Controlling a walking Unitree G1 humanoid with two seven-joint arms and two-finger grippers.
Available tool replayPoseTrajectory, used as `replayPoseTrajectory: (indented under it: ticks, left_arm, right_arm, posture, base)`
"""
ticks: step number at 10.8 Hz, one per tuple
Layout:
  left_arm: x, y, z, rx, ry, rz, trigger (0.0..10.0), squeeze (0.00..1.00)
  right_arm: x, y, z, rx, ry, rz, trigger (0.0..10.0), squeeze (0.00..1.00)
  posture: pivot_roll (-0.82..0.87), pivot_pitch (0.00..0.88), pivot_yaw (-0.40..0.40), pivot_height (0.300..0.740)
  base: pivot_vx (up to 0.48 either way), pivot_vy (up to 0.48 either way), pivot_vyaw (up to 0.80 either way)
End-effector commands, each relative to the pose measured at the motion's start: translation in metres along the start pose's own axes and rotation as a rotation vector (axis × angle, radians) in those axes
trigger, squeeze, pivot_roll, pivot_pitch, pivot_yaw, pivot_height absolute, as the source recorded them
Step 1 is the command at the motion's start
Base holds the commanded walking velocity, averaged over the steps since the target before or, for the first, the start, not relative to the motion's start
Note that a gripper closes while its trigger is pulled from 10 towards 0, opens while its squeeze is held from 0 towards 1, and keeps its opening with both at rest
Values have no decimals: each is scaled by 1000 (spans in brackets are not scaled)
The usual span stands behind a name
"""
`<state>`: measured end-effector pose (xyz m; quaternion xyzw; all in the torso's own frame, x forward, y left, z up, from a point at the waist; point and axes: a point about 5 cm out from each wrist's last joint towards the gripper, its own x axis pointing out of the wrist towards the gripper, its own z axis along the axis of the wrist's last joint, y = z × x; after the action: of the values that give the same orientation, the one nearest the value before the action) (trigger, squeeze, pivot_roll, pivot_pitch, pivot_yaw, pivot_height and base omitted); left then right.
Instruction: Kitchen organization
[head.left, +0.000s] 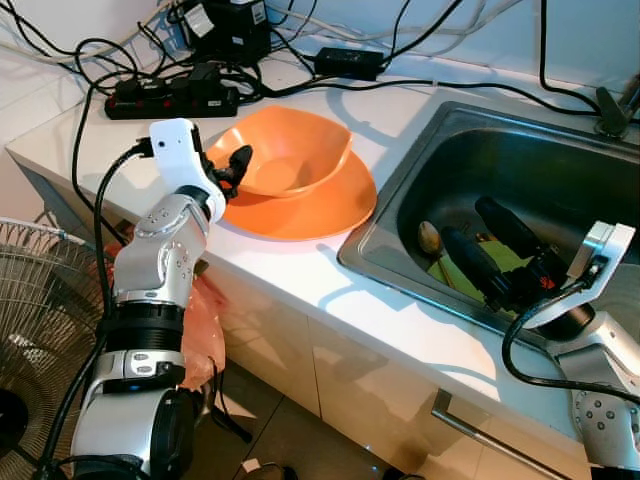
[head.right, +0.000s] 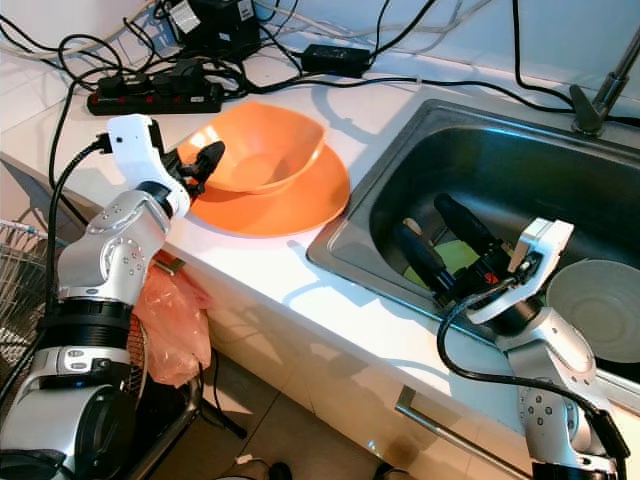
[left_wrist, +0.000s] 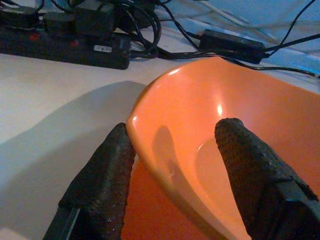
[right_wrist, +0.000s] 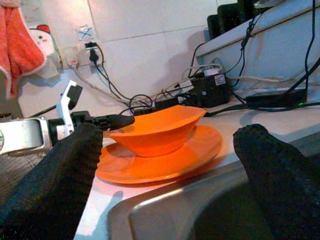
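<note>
White kitchen counter (head.left: 330, 280), steel sink (head.left: 480, 150) on my right, power strip (head.left: 170, 97) and a tangle of cables (head.left: 250, 70) along the back wall.

Left gripper (head.left: 236, 168): fingers spread apart, straddling the near rim of the orange bowl (head.left: 290, 155), one finger (left_wrist: 102, 185) outside the wall, the other (left_wrist: 252, 165) inside. Not clamped yet; I can't tell if either pad is touching the rim. Bowl sits tilted on the orange plate (head.left: 320, 205), which lies flat on the counter just beside the sink edge.

Right gripper (head.left: 495, 250): fingers wide apart, holding nothing, hovering over the sink. Below it, something green (head.left: 485, 255) and a spoon (head.left: 430, 238) lie in the basin; a grey bowl (head.right: 600, 305) sits further right in the sink.

Step, as I read it: pre-grasp on the bowl, to lift it off the plate. Next move calls for pinching the rim squarely, then lifting straight up so the plate doesn't drag along. Thin glossy wall plus the tilt means it could slip or rotate in the pinch. Keep clear of the cables behind.
</note>
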<state>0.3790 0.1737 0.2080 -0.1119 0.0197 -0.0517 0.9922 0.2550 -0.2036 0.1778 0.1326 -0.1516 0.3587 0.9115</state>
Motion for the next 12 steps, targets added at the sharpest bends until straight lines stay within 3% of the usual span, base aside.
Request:
replayPoseTrajectory:
  ticks: [1,12]
  left_arm:
    - [1,-2,5,-8,-8,-3,0,0]
    - [2,-13,5,-44,-16,-3,0,0]
  right_arm:
    - [-1,-1,-6,23,12,3,10000,0]
    - [2,0,-7,21,22,19,10000,0]
  posture:
    - [17,117,99,740]
    - [18,116,93,740]
  base:
    - [0,0,0]
    - [0,0,0]
